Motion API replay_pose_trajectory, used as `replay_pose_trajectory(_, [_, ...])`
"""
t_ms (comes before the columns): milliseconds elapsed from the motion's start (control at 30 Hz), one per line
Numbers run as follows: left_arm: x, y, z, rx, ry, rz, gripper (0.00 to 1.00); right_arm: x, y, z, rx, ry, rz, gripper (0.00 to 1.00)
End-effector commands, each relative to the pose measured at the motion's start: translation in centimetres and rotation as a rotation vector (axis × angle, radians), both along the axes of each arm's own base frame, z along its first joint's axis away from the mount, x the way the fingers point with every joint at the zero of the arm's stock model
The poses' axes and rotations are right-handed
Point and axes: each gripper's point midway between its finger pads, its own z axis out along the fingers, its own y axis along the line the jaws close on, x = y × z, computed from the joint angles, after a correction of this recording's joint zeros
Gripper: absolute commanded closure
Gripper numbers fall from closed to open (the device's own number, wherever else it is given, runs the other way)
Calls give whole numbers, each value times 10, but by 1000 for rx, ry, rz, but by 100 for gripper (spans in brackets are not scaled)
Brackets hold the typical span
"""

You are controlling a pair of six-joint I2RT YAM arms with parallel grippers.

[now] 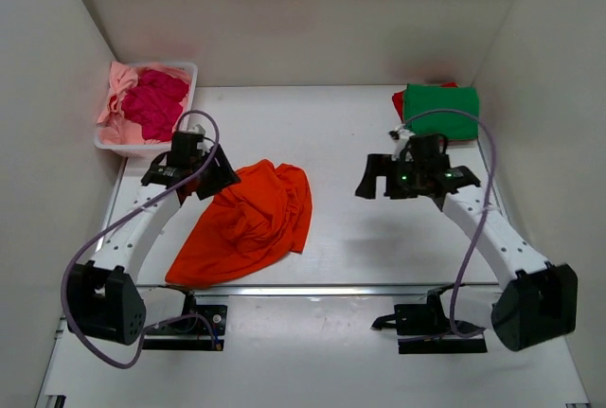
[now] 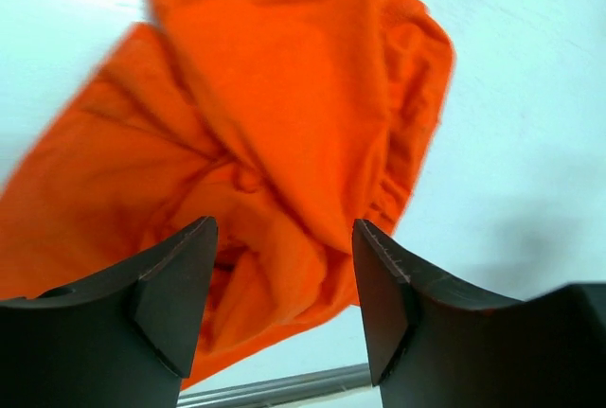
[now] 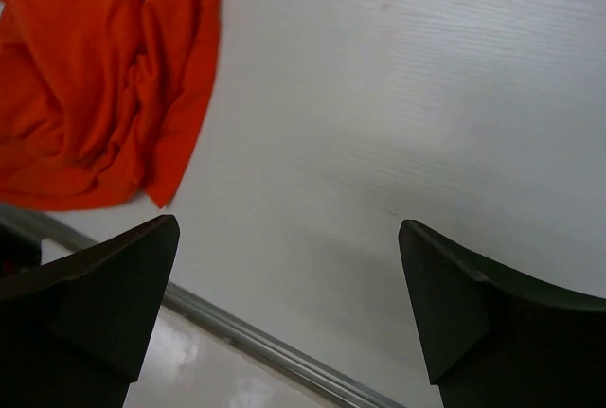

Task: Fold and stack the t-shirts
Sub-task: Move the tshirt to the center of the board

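Note:
A bright orange t-shirt point(image 1: 251, 219) lies crumpled on the table left of centre; it fills the left wrist view point(image 2: 275, 96). My left gripper point(image 1: 189, 181) hovers at the shirt's upper left edge, open point(image 2: 284, 228), with nothing between its fingers. My right gripper point(image 1: 415, 184) hangs wide open point(image 3: 289, 223) over bare table, well right of the orange shirt point(image 3: 95, 77). A folded green t-shirt point(image 1: 440, 112) lies at the back right on top of a red one point(image 1: 399, 102). Magenta point(image 1: 156, 103) and light pink point(image 1: 115, 96) shirts sit bunched in the basket.
A white plastic basket point(image 1: 189, 72) stands at the back left corner. White walls enclose the table on three sides. A metal rail point(image 1: 331, 289) runs along the table's near edge, seen too in the left wrist view point(image 2: 275, 389) and right wrist view point(image 3: 246, 337).

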Motion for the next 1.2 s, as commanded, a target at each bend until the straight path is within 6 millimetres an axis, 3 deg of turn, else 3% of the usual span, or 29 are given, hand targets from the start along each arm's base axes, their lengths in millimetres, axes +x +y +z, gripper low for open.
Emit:
replay_pose_trajectory(0, [-4,48,18,100,-30,150,33,-8,69,-27,151,97,142,1])
replay_pose_trajectory(67, [-14,62,15,158,-21,173,32,-20,89,-42,163,151,204,1])
replay_pose_trajectory(133, [-32,77,-1,251,28,186,33,-29,106,-60,140,211,253,1])
replay_pose_trajectory(300, [-97,108,-46,335,217,268,35,-57,146,-82,184,337,348,1])
replay_pose_trajectory(367, [-113,111,-55,328,232,273,37,-66,154,-95,168,384,340,14])
replay_pose_trajectory(500, [-115,111,-51,345,204,261,39,-90,176,-104,196,420,347,38])
replay_pose_trajectory(600, [-110,108,-43,299,188,288,39,-110,196,-115,156,457,398,37])
replay_pose_trajectory(767, [-106,101,-30,254,154,285,39,-100,206,-144,129,478,329,32])
replay_pose_trajectory(900, [-109,105,-24,282,138,285,39,-80,211,-161,58,468,302,37])
replay_pose_trajectory(933, [-110,106,-26,280,140,291,39,-73,212,-164,66,467,292,52])
replay_pose_trajectory(967, [-112,104,-25,271,138,286,40,-75,212,-169,74,499,294,83])
replay_pose_trajectory(1033, [-115,102,-27,259,142,287,39,-60,207,-171,57,491,297,100])
replay_pose_trajectory(1133, [-121,97,-33,272,167,252,38,-34,183,-168,-7,440,259,100])
replay_pose_trajectory(1167, [-122,96,-36,287,173,246,38,-19,165,-162,-3,430,195,100])
